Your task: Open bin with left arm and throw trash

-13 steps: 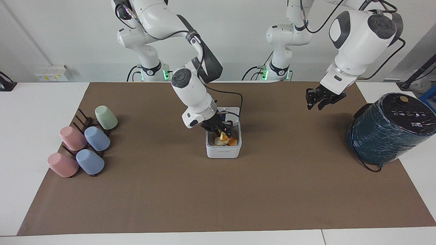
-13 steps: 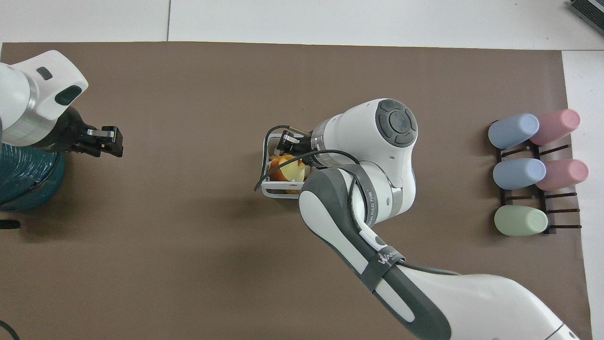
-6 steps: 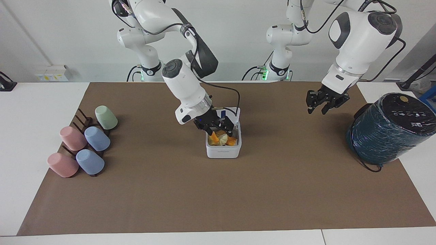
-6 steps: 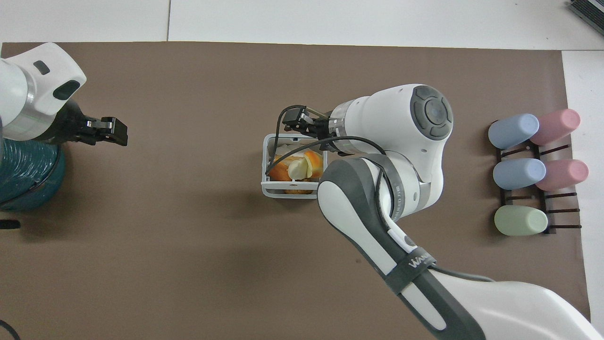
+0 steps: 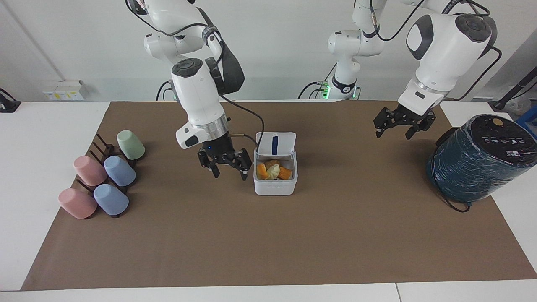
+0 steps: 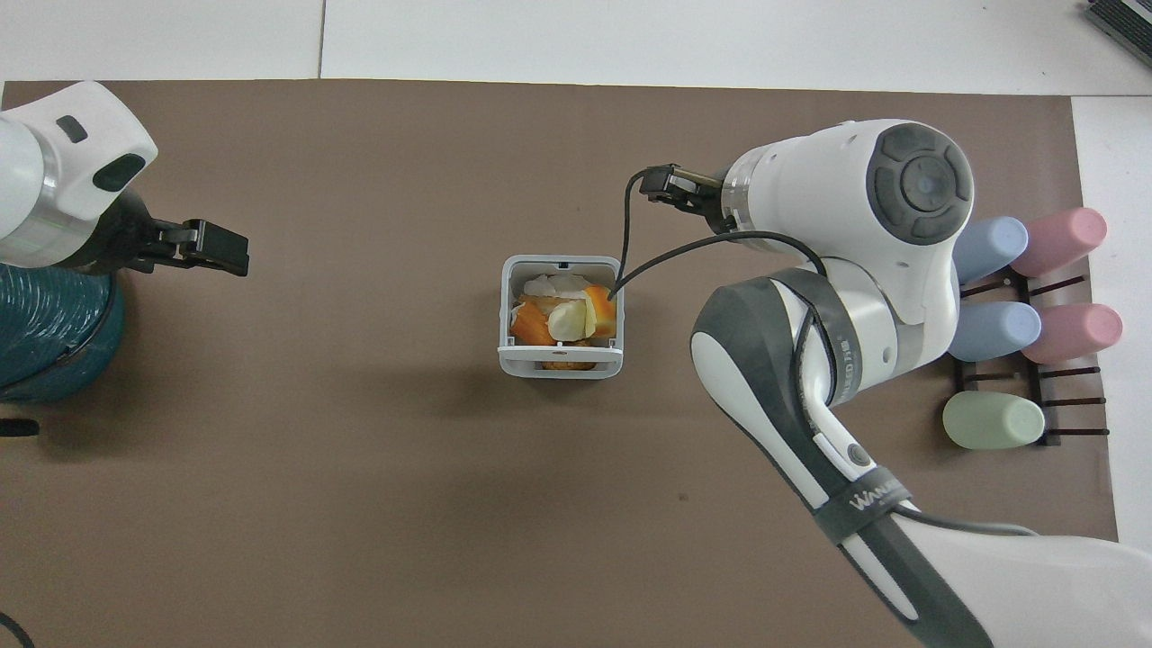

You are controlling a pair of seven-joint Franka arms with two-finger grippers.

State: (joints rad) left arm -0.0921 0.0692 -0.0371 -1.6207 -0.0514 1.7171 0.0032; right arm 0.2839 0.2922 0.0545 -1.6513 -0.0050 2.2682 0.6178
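Note:
The white bin [image 5: 275, 186] stands in the middle of the brown mat, its lid [image 5: 276, 144] up and open on the side nearer to the robots. Orange, yellow and cream trash lumps [image 5: 273, 170] lie inside it; they also show in the overhead view [image 6: 562, 315] within the bin's rim [image 6: 504, 315]. My right gripper [image 5: 230, 173] is open and empty. It hangs well above the mat beside the bin, toward the right arm's end, and shows in the overhead view [image 6: 661, 183]. My left gripper [image 5: 392, 133] is open and empty. It waits above the mat near the teal cylinder, and shows in the overhead view [image 6: 220, 252].
A dark-teal wrapped cylinder [image 5: 478, 163] stands at the left arm's end of the mat. A dark rack with several pastel cups [image 5: 105, 180] lies at the right arm's end. A black cable [image 6: 630, 261] from the right wrist hangs over the bin's rim.
My right gripper has risen out of the bin and moved toward the right arm's end, empty, leaving the trash inside. My left gripper has barely shifted.

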